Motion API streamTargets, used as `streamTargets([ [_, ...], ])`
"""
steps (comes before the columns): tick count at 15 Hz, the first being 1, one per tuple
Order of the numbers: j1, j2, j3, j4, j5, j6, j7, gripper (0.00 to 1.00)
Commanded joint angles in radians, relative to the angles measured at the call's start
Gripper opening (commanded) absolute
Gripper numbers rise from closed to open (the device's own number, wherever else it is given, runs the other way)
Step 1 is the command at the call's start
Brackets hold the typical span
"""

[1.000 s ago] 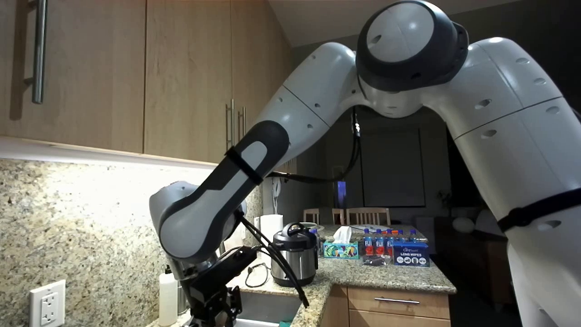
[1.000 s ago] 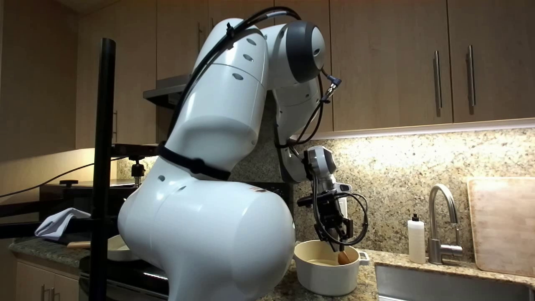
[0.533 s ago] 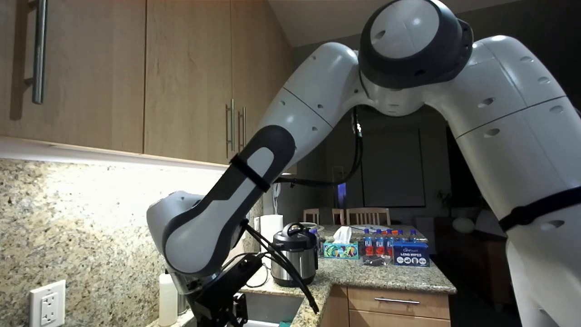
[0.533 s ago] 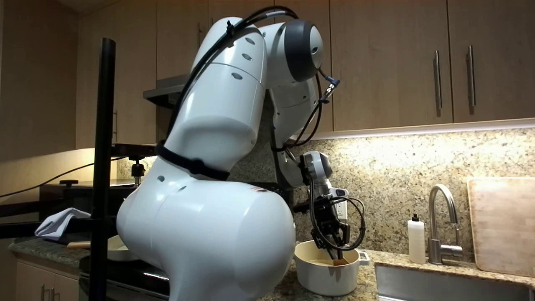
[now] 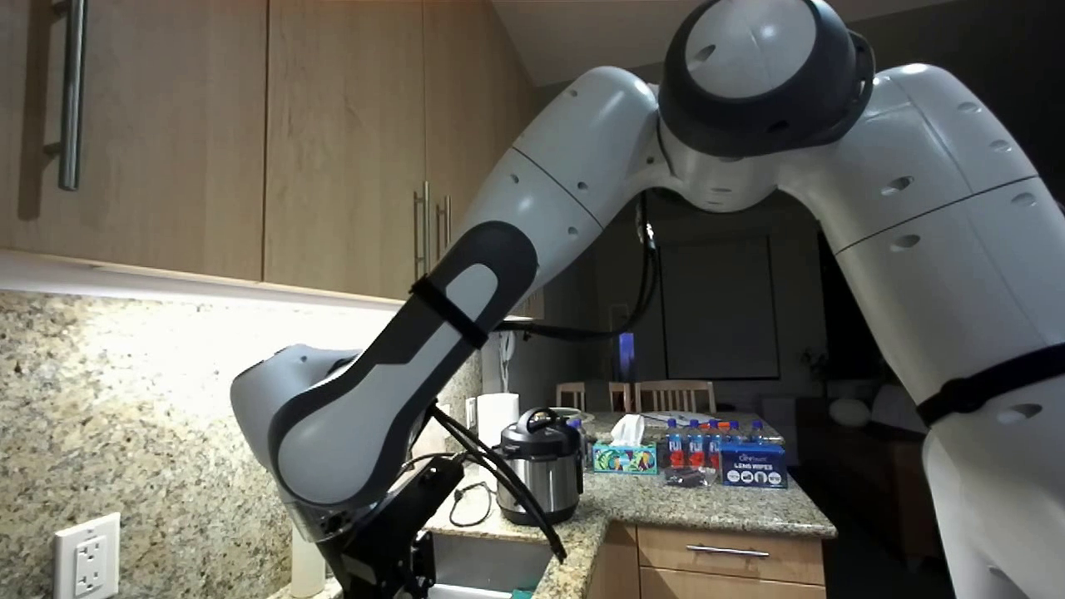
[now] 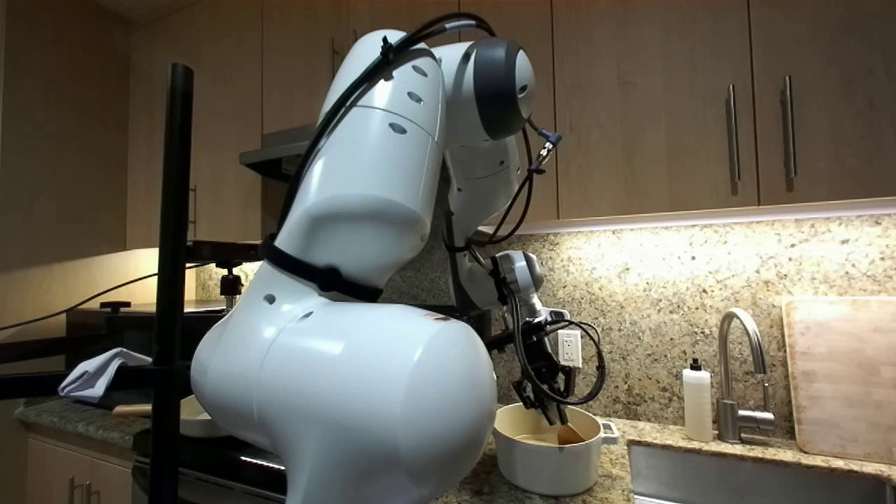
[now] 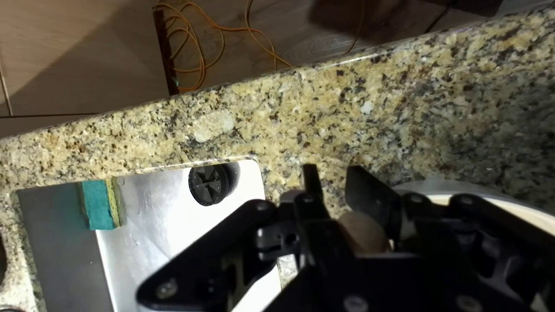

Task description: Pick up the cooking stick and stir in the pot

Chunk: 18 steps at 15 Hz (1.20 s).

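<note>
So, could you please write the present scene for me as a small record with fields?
Gripper: closed on the cooking stick
Stick position: lower end inside the pot
Pot position: on the counter, beside the sink
Pot contents: cannot tell
In the sink: teal and yellow sponge
Beside the faucet: white bottle, black top

In an exterior view, angle runs along the backsplash (image 5: 166, 433) toward the cooker (image 5: 556, 474), arm (image 5: 582, 166) close across frame; in an exterior view, it faces the backsplash past the arm, also close, pot (image 6: 549, 465) and sink (image 6: 742, 479) beyond. Both exterior views share arm, backsplash, cabinets (image 5: 345, 150), sink. Wrist view: very close, looking down past fingers (image 7: 373, 201) onto sink, counter (image 7: 303, 121), part of pot.
</note>
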<state>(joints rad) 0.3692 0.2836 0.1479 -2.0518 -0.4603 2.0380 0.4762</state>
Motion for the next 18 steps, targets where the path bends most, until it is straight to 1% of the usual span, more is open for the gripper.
streamTargets([
  [1, 0.017, 0.014, 0.028, 0.052, -0.027, -0.062, -0.072, 0.06],
  [3, 0.027, 0.008, 0.049, 0.056, -0.03, -0.067, -0.129, 0.06],
  [8, 0.063, -0.043, 0.104, -0.004, -0.078, -0.029, -0.224, 0.06],
  [12, 0.095, -0.079, 0.14, -0.028, -0.126, -0.022, -0.223, 0.06],
  [16, 0.111, -0.101, 0.173, -0.015, -0.153, -0.024, -0.216, 0.06],
  [18, 0.104, -0.102, 0.168, 0.002, -0.158, 0.006, -0.147, 0.06],
])
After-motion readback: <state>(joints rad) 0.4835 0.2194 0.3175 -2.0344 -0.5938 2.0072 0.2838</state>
